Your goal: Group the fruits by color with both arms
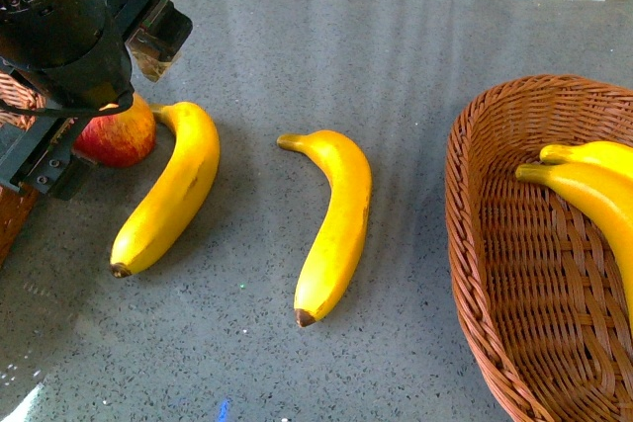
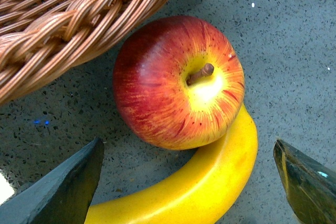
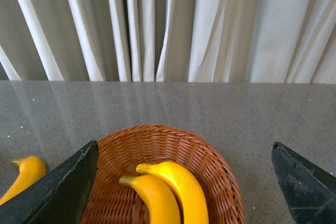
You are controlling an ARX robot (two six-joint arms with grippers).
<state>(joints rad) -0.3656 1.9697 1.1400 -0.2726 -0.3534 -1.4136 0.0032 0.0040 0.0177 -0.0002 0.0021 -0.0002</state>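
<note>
Apple [image 1: 124, 135] is half hidden by the left arm [image 1: 59, 32]. Right basket [image 1: 514, 284] and its bananas [image 1: 593, 195] are cut off at the front view's edge. Left basket [image 1: 14, 96] is mostly cropped.

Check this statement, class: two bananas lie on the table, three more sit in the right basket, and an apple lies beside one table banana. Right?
Not quite. The basket holds two bananas, not three; the right wrist view shows it. Two bananas do lie on the table, an apple beside one.
</note>
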